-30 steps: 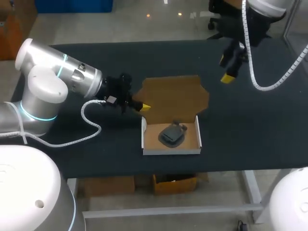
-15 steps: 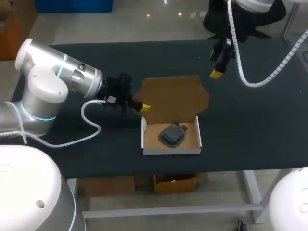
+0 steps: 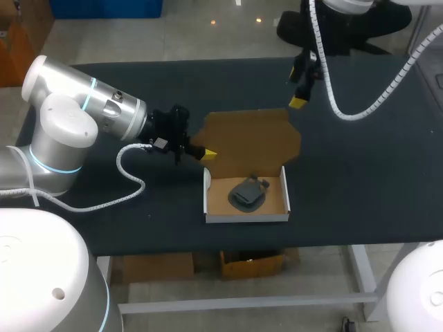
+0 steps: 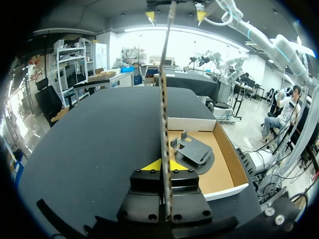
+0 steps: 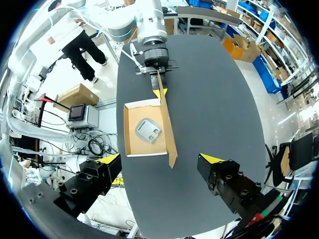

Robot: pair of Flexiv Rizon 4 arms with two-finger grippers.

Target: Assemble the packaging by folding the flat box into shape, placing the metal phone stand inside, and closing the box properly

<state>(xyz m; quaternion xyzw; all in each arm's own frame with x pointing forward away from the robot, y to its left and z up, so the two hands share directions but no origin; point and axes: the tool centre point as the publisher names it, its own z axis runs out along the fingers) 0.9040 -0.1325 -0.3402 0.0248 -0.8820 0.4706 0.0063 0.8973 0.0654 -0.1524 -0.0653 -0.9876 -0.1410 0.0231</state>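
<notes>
A white box tray (image 3: 246, 216) with a brown inside holds the dark metal phone stand (image 3: 247, 193). Its brown lid (image 3: 252, 137) stands raised behind the tray. My left gripper (image 3: 206, 153) is shut on the lid's left edge. In the left wrist view the lid (image 4: 165, 99) shows edge-on between the yellow tips of the left gripper (image 4: 164, 165), with the stand (image 4: 193, 152) beside it in the tray (image 4: 227, 186). My right gripper (image 3: 298, 87) hangs open high over the lid's far right corner, touching nothing. From the right wrist view, the tray (image 5: 128, 130), stand (image 5: 148, 130) and lid (image 5: 167, 127) lie just ahead of the right gripper (image 5: 160, 159).
The black table (image 3: 360, 180) stretches bare to the right of the box and in front of my left arm (image 3: 83, 117). A white cable (image 3: 128, 176) from the left arm loops onto the table to the left of the tray.
My right gripper has moved left and toward the table's back, now above the lid's far right corner, still open. The left gripper, lid and tray have not moved.
</notes>
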